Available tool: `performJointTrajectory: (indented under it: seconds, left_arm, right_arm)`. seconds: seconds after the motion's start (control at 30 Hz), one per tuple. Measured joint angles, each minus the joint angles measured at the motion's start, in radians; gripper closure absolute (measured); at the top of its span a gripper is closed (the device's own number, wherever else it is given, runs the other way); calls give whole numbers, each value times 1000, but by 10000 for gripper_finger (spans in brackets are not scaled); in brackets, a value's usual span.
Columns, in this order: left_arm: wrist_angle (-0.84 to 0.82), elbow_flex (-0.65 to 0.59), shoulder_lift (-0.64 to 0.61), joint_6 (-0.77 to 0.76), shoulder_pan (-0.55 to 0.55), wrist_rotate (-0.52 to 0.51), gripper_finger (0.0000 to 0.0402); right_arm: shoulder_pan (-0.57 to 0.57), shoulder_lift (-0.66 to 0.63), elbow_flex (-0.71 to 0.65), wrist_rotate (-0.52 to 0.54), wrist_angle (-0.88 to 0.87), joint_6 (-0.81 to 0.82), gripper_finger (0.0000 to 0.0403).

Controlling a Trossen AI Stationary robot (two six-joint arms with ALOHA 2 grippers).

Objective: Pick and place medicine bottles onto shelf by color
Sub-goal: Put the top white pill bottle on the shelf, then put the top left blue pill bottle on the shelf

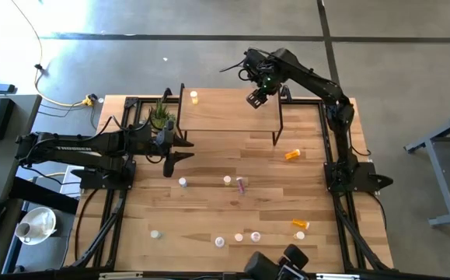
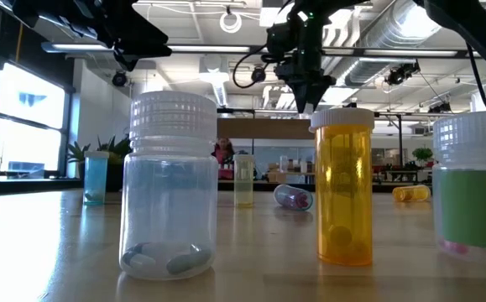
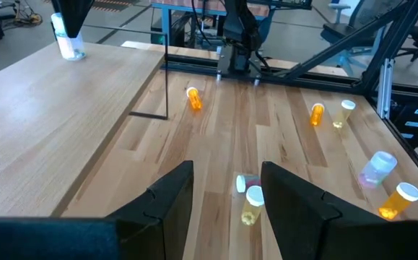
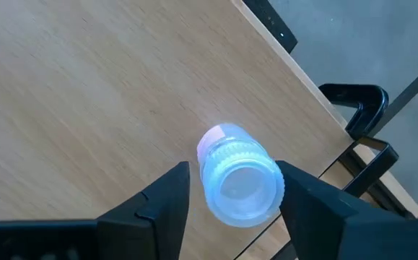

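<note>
Nearest the low cam: a clear bottle (image 2: 169, 186) w/ white ribbed cap and a few pills at its bottom, an orange bottle (image 2: 342, 186) upright just beside it, and a green-labelled bottle (image 2: 474, 186) cut by the frame edge. Farther back in that view: 1 pale blue bottle (image 2: 96, 178) upright, 1 yellow bottle (image 2: 243, 179) upright, 1 pinkish one (image 2: 294, 197) on its side, 1 orange (image 2: 411, 194) on its side. From above I count 10 small bottles on the table (image 1: 131, 225): 2 orange lying down, one near the shelf leg (image 1: 293, 155) and one toward the near edge (image 1: 300, 225), plus 8 w/ white caps; some colours too small to tell. Shelf (image 1: 225, 113) carries 2: a yellow bottle on shelf (image 1: 194, 97) at its far left part, and a pale blue-capped bottle (image 4: 239, 177) at the far right corner, standing upright on the board. Right gripper (image 1: 257, 96) hangs over that bottle, fingers (image 4: 158, 198) spread either side of it, not pressing it, so released. Left gripper (image 1: 172, 148) hovers over the table by the shelf's left end, next to the green plant (image 1: 161, 115); fingers (image 3: 167, 196) part-open, grasping nothing.
</note>
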Motion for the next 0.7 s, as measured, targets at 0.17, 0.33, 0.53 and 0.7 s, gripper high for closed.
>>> performJointTrajectory:
  seconds: [0.17,0.33,0.53,0.7]
  left_arm:
    - [0,0,0,0,0,0,249]
    - [0,0,0,0,0,0,249]
    - [0,0,0,0,0,0,249]
    - [0,0,0,0,0,0,249]
  right_arm:
    - [0,0,0,1,1,-18,211]
    - [0,0,0,38,1,-29,210]
    - [0,-2,16,36,-4,-51,210]
    - [1,-3,76,33,-10,-58,210]
